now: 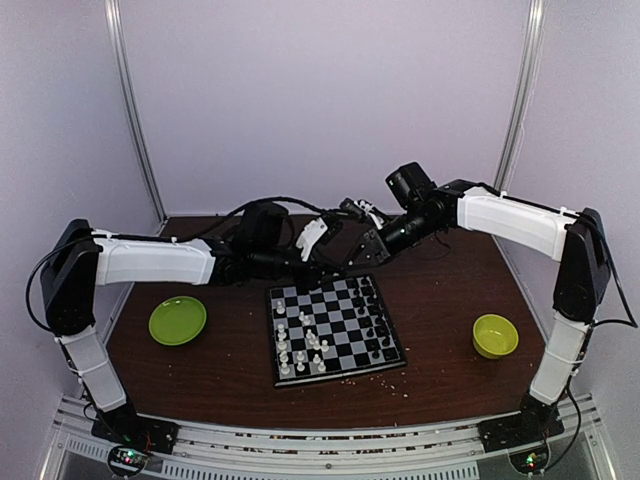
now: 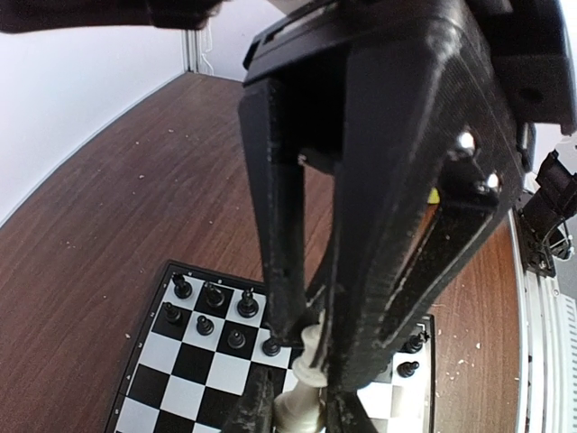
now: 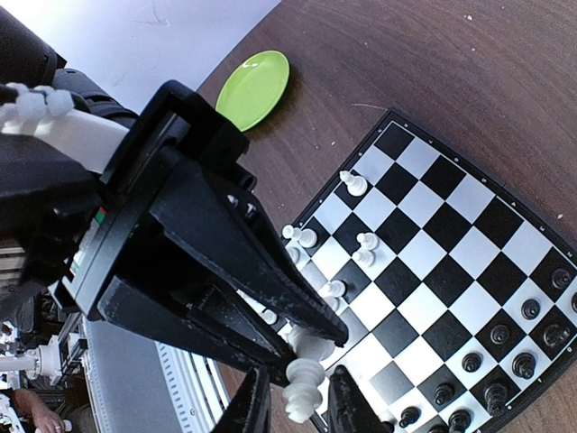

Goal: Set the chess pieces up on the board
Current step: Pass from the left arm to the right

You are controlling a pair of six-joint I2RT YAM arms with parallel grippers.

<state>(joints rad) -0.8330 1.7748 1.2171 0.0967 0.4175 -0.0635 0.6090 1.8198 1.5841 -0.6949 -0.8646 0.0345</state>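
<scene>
Top view first: I've got the left gripper [image 1: 335, 262] and right gripper [image 1: 365, 250] nose to nose above the far edge of the board [image 1: 345, 318]. The board lies flat mid-table between the lime plate [image 1: 178, 320] and bowl [image 1: 495, 335]. Whatever sits between the tips is hidden from up here.

Left wrist: there it is, a white chessman [image 2: 306, 386], clamped by its base in my left fingers. The right arm's black fingers are set either side of its head. Black chessmen [image 2: 215, 295] stand in two rows on the board beneath.

Right wrist: my right fingers straddle that piece with a sliver of board showing on one side, so I read them as parted, not pinching yet. White chessmen [image 3: 353, 183] stand loosely on the squares below.

The danger, as I judge it: if the left lets go before the right bites, this glossy, waisted little piece slips, drops and bowls over the men underneath. Both clamping off-line could also twist it out. With hard matte fingers, slick rounded plastic and a hard checkered board on a wood-grain table [image 1: 230, 370], it would bounce.
</scene>
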